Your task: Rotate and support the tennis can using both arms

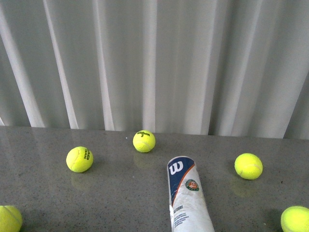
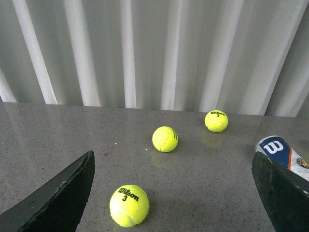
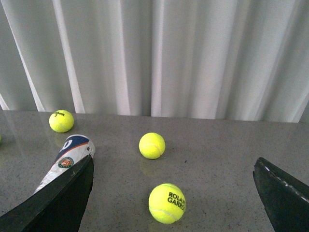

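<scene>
A glossy, speckled grey counter [image 1: 120, 198] carries the tennis can [image 1: 186, 195], lying on its side right of centre. Yellow-green balls sit well apart around it: front-left ball [image 1: 9, 218], left ball [image 1: 79, 159], middle ball [image 1: 144, 141], right ball [image 1: 248, 166], front-right ball [image 1: 295, 219].

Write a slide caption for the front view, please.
Tennis can lying on a grey table before a white curtain, five yellow-green tennis balls scattered around it.

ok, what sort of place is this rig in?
Probably an indoor lab or demo bench, not a court: glossy grey speckled tabletop, pleated white curtain backdrop, and yellow-green tennis balls scattered around a navy-and-white labelled tennis can lying flat.
</scene>
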You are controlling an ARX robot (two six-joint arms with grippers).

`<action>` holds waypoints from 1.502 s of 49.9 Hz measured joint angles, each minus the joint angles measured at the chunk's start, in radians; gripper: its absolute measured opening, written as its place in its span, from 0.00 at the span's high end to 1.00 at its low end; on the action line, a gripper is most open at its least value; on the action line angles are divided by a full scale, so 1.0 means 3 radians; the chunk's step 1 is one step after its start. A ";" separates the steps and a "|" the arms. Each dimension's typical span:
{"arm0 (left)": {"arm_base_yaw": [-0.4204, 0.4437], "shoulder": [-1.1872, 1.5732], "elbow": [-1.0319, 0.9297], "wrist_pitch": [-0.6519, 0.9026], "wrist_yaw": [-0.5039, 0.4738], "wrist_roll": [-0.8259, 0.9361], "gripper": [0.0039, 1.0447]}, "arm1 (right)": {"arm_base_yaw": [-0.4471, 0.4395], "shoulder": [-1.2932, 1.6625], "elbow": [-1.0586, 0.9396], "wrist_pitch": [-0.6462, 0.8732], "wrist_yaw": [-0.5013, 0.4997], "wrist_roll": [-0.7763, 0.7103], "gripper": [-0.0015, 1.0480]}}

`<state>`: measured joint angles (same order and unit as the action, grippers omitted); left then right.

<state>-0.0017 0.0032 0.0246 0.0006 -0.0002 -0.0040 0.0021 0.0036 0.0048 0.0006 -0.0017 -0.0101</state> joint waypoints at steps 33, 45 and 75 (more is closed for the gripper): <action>0.0000 0.0000 0.0000 0.0000 0.0000 -0.0001 0.06 | 0.0000 0.0000 0.0000 0.0000 0.0000 0.0000 0.07; 0.0000 0.0000 0.0000 0.0000 0.0000 -0.0001 0.06 | 0.0000 0.0000 0.0000 0.0000 -0.0001 0.0000 0.07; 0.0000 0.0000 0.0000 0.0000 0.0000 0.0000 0.06 | 0.0000 0.0000 0.0000 0.0000 0.0000 0.0000 0.07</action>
<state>-0.0017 0.0032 0.0246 0.0006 -0.0002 -0.0040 0.0021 0.0036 0.0048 0.0006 -0.0017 -0.0101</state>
